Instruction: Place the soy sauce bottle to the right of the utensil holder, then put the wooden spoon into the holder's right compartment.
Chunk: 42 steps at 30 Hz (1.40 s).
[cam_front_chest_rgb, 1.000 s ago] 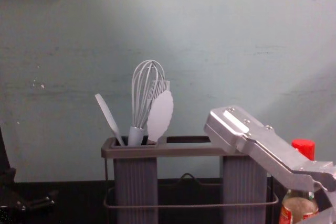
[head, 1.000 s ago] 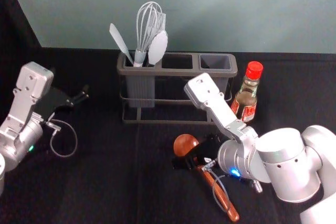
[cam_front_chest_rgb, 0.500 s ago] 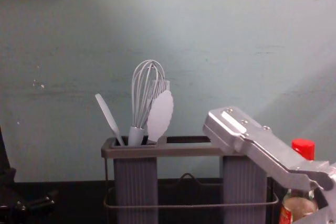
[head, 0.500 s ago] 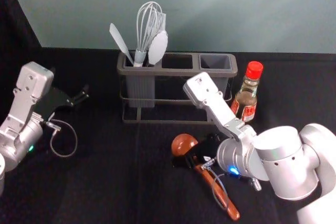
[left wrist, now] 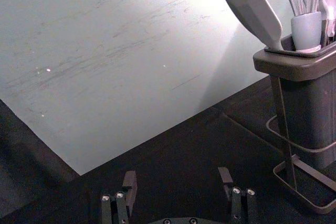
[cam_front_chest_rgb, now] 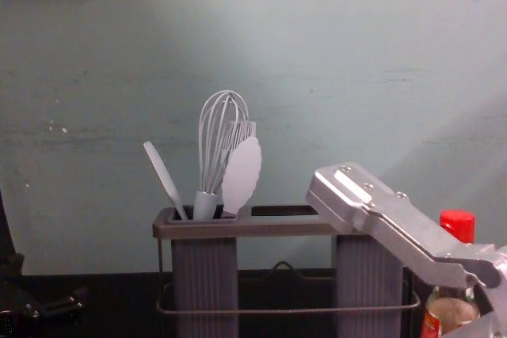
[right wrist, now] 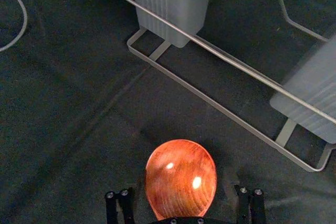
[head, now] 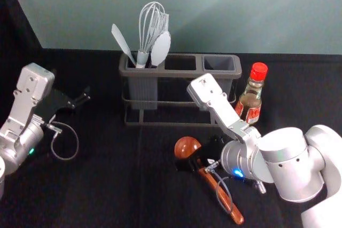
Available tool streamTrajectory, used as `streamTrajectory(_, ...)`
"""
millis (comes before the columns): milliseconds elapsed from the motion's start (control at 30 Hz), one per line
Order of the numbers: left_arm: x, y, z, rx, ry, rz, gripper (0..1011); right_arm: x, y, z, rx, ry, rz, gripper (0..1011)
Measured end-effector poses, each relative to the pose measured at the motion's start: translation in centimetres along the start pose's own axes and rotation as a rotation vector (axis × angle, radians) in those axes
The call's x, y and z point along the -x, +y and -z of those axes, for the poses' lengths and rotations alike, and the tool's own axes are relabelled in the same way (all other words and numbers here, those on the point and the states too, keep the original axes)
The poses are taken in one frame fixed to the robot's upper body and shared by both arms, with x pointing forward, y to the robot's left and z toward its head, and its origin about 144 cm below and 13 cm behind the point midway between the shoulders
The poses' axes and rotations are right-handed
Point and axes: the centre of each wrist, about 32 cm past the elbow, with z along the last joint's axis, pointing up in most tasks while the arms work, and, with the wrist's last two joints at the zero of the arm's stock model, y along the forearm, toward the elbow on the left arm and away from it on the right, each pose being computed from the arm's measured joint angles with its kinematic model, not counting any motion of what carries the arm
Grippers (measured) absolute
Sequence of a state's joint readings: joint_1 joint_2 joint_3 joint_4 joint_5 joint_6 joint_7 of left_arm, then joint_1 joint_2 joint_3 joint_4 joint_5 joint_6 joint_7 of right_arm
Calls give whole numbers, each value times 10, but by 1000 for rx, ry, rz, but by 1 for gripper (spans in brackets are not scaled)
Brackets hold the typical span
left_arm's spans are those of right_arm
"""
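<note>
The soy sauce bottle (head: pixel 250 100) stands upright just right of the utensil holder (head: pixel 180 73). White utensils fill the holder's left compartment; its right compartment (head: pixel 218 63) is empty. In front lies the wooden spoon (head: pixel 225 201), its round bowl (head: pixel 187 147) toward the holder and its handle slanting back to the right. My right gripper (head: pixel 199 156) is low over the spoon's neck, and in the right wrist view that gripper (right wrist: pixel 184 198) is open around the reddish bowl (right wrist: pixel 181 179). The left gripper (head: pixel 83 97) idles left of the holder, open in the left wrist view (left wrist: pixel 178 184).
A pale green wall (head: pixel 214 14) rises behind the black-covered table (head: pixel 117 185). The holder's wire frame (head: pixel 176 124) stands ahead of my right gripper. The right forearm (cam_front_chest_rgb: pixel 396 227) passes in front of the holder's right end and the bottle in the chest view.
The right arm has shifted slightly to the left, and the spoon's bowl has moved a little left with it. The left arm, holder and bottle have stayed put.
</note>
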<state>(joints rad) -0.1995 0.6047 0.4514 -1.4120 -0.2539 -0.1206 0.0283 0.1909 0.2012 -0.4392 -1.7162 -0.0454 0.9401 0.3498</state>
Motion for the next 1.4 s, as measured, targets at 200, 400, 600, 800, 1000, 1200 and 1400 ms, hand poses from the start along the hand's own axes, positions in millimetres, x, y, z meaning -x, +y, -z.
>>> streamTrajectory(200, 0, 0, 0, 0, 0, 0, 1011, 1, 2, -2, 2, -3, -8, 1004)
streamTrajectory(400, 0, 0, 0, 0, 0, 0, 1011, 2, 3, -3, 7, -9, -6, 1004)
streamTrajectory(600, 0, 0, 0, 0, 0, 0, 1011, 3, 5, -4, 17, -16, -4, 1004)
streamTrajectory(800, 0, 0, 0, 0, 0, 0, 1011, 4, 7, -6, 27, -22, -3, 1004)
streamTrajectory(1000, 0, 0, 0, 0, 0, 0, 1011, 4, 7, -6, 35, -25, 2, 1004)
streamTrajectory(1200, 0, 0, 0, 0, 0, 0, 1011, 4, 7, -6, 36, -23, 3, 1004)
streamTrajectory(1400, 0, 0, 0, 0, 0, 0, 1011, 3, 7, -5, 36, -20, 0, 1004)
